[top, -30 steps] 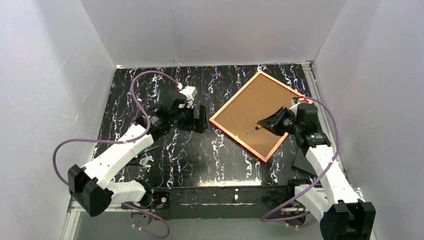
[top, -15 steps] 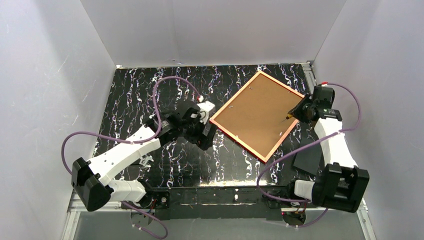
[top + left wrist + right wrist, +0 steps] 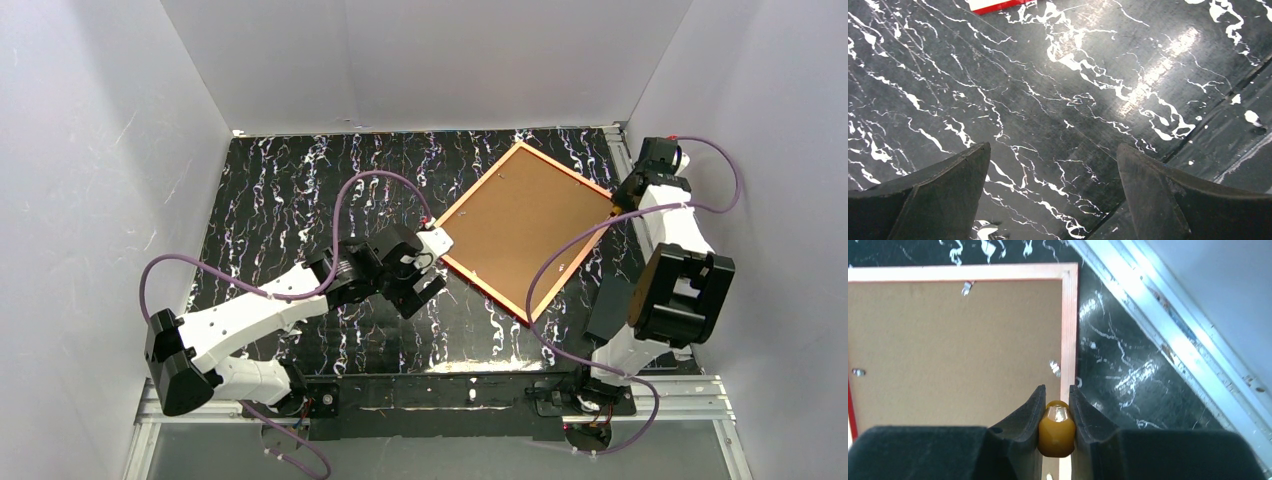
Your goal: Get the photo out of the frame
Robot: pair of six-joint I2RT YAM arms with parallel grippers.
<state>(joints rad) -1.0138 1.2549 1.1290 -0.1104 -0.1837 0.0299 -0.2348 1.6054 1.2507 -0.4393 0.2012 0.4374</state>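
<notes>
White-walled enclosure, black marbled table (image 3: 300,200): the frame (image 3: 475,282) lies face down at far right, backing board (image 3: 515,225) uppermost, so the photo is not visible. Note the right gripper (image 3: 1056,395) clamped on an amber tool handle (image 3: 1056,427); the left gripper (image 3: 1052,147) gapes wide, empty. Recommended: swing each metal tab (image 3: 1054,367) clear before lifting the board.

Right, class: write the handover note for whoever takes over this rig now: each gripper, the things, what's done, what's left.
Left gripper: jaws wide open, empty, over the table beside the frame's left corner.
Right gripper: shut on an amber tool handle, above the frame's right edge.
Frame lies face down, backing board still in it; the photo is hidden.
Done: nothing out yet. Left: free and lift the board, take out the photo.
</notes>
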